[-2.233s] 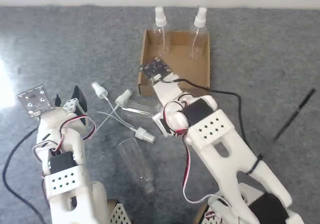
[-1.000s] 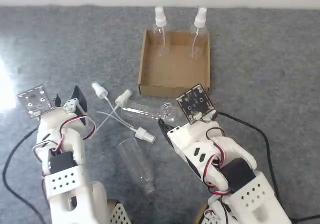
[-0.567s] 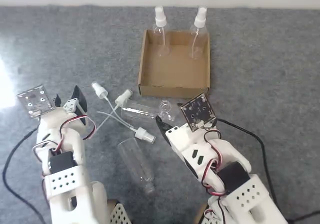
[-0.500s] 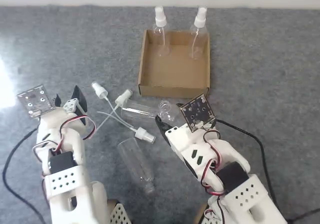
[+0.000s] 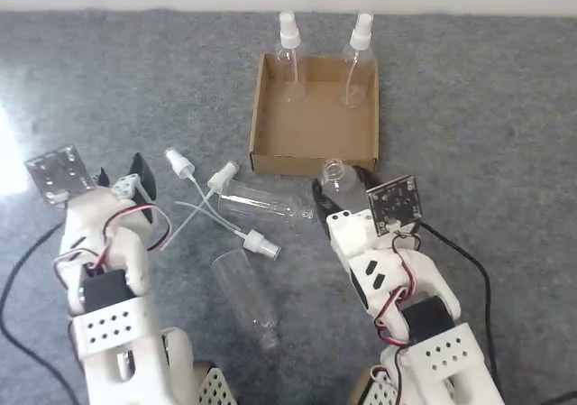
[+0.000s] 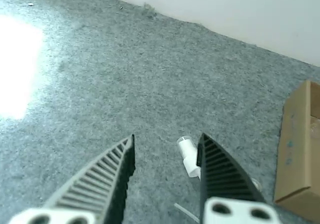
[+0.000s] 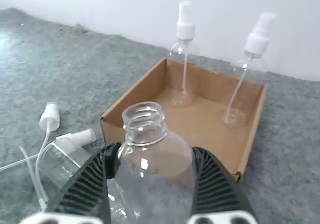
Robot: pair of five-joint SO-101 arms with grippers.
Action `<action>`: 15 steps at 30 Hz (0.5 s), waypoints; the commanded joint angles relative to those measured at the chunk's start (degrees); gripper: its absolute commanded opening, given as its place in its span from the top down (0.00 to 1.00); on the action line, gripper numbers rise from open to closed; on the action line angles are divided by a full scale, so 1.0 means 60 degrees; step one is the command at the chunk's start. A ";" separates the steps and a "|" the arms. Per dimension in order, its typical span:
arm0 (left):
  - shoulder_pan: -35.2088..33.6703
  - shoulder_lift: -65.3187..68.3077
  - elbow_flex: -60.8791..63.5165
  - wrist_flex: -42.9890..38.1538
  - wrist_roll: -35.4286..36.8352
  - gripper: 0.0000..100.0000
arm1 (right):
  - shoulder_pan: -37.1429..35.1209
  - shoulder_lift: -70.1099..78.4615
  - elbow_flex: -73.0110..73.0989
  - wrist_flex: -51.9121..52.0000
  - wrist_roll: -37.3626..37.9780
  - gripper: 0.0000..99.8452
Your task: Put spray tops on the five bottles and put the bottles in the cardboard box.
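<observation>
the right pincer (image 7: 152,159) is clenched around an uncapped clear plastic bottle (image 7: 145,116), upright just in front of the shallow brown cardboard box (image 5: 306,163). the left pincer (image 6: 167,139) hangs released above the grey worktop (image 6: 100,84), near a loose white spray top (image 6: 187,151). the bottle wants holding steady and vertical, mouth exposed, so the left arm can grip that top by its head and feed the tube straight in.

White plastic arms (image 5: 383,265), black servos (image 5: 426,318), red and black wires (image 5: 162,227), ribbed black grippers (image 6: 167,135)
</observation>
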 commanded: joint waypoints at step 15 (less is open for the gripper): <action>0.0264 -0.0161 -0.3509 0.3311 -0.3150 0.81 | 0.0681 -0.0579 -0.0117 -0.0183 -0.0088 0.99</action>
